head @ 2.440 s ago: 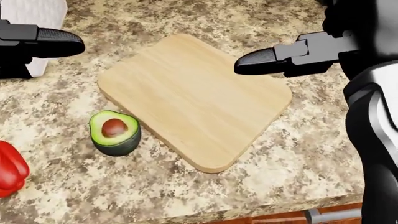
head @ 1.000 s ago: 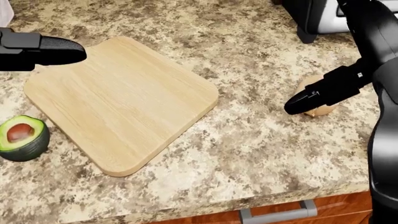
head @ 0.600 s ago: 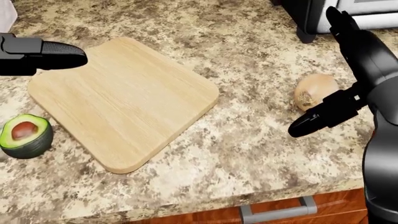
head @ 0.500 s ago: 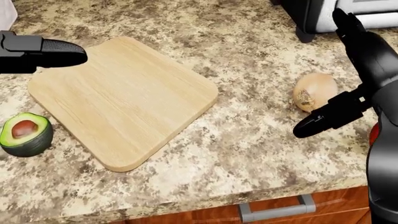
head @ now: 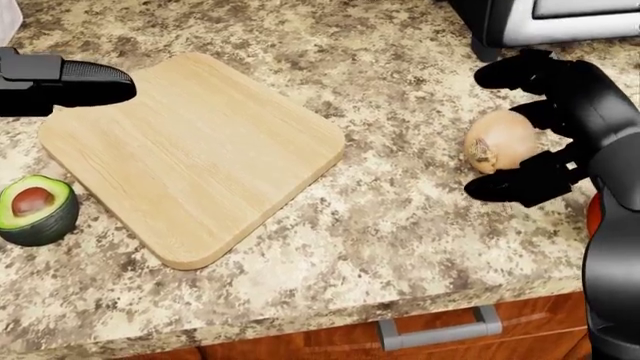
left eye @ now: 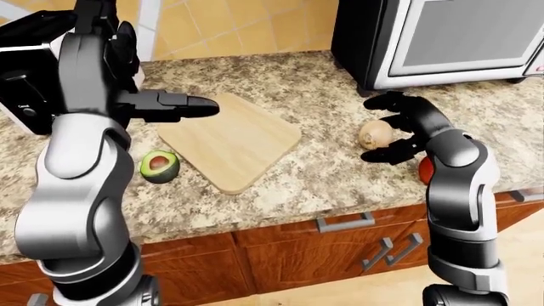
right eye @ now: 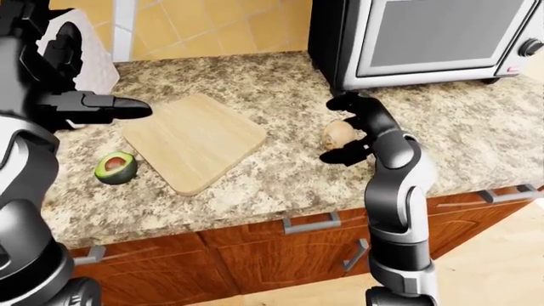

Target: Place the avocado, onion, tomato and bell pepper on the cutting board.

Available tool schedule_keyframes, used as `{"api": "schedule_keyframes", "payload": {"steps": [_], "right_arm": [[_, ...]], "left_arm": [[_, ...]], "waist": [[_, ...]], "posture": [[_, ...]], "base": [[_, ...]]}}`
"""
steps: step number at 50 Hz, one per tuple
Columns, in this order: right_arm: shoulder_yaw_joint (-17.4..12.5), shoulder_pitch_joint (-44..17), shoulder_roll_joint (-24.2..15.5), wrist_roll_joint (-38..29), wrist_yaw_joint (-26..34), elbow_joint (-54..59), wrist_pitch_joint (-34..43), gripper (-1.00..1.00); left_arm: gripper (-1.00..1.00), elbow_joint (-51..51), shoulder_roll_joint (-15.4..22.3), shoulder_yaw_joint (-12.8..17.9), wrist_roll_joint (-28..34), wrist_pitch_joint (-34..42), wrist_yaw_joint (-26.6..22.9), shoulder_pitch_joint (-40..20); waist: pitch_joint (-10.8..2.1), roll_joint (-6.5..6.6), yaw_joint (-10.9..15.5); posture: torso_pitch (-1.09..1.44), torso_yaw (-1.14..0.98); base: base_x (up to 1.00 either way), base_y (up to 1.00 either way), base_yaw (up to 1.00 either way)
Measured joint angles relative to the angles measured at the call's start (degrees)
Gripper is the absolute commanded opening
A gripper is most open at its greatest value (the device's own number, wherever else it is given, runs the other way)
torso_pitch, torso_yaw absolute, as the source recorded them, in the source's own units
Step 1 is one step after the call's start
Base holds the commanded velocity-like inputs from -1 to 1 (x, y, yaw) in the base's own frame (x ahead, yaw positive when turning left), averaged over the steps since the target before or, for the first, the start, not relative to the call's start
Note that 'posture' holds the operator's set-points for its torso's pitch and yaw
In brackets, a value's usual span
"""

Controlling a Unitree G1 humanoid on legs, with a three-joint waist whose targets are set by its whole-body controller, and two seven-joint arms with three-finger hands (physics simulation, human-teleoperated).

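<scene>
Open around the onion (head: 500, 141), my right hand (head: 545, 127) is cupping nothing yet; papery, round, slippery, so I'm aiming at its widest middle.

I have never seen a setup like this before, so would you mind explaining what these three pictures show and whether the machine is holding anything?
These are simulator renders from cameras on a humanoid robot's head. The head view looks down at the counter; the two eye views take in more of the kitchen and show the robot's own arms. The black shapes are its three-finger hands. On the granite counter lie a wooden cutting board, with nothing on it, a halved avocado beside the board's left edge in the head view, and an onion to the right, below a toaster oven. The right hand has open fingers standing about the onion, not closed on it. The left hand hovers by the board's upper left corner, holding nothing.
</scene>
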Motion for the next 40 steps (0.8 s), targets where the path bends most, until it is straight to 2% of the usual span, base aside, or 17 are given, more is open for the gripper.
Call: {"api": "schedule_keyframes", "payload": {"steps": [3, 11, 13, 18, 22, 29, 34, 40], "right_arm": [[-0.02, -0.1, 0.02, -0.16, -0.01, 0.17, -0.13, 0.32], [0.21, -0.03, -0.16, -1.07, 0.88, -0.76, -0.34, 0.11], [0.23, -0.15, -0.17, -1.42, 1.13, -0.76, -0.57, -0.07], [0.14, -0.02, 0.03, -2.03, 1.8, -1.01, -1.3, -0.28], [0.3, -0.15, 0.06, -2.27, 2.76, -1.24, -1.59, -0.57], [1.24, -1.19, 0.52, -2.81, 4.95, -1.52, -1.65, -0.83], [2.21, -3.71, 0.76, -3.88, 7.15, -2.64, -0.39, -0.89], [4.54, -10.04, 2.4, -7.13, 10.55, -5.88, 1.77, -0.95]], "left_arm": [[1.0, -0.15, 0.15, 0.13, -0.07, 0.07, 0.08, -0.06], [1.0, -0.77, 0.63, 0.5, -0.53, 0.58, 0.26, -0.14], [1.0, -0.71, 0.7, 0.52, -0.62, 0.51, 0.29, -0.08], [1.0, -0.58, 0.78, 0.57, -0.74, 0.35, 0.35, 0.14], [1.0, -1.08, 1.18, 0.96, -1.05, 0.83, 0.37, 0.03], [1.0, -0.93, 1.68, 0.97, -1.47, 1.18, 0.66, -0.96], [1.0, -0.8, 1.94, 1.04, -1.72, 1.37, 0.81, -1.26], [1.0, -0.61, 2.06, 1.02, -1.94, 1.27, 0.79, -1.1]], "waist": [[-0.07, -0.02, -0.02], [-0.15, -0.02, -0.08], [-0.17, -0.02, -0.1], [-0.19, -0.05, -0.15], [-0.11, -0.02, -0.2], [0.08, 0.15, -0.23], [0.41, 0.42, -0.31], [0.54, 0.63, -0.51]], "posture": [[0.0, 0.0], [0.0, 0.0], [0.0, 0.0], [0.0, 0.0], [0.0, 0.0], [0.0, 0.0], [0.0, 0.0], [0.0, 0.0]], "base": [[0.0, 0.0, 0.0], [0.0, 0.0, 0.0], [0.0, 0.0, 0.0], [0.0, 0.0, 0.0], [0.0, 0.0, 0.0], [0.0, 0.0, 0.0], [0.0, 0.0, 0.0], [0.0, 0.0, 0.0]]}}
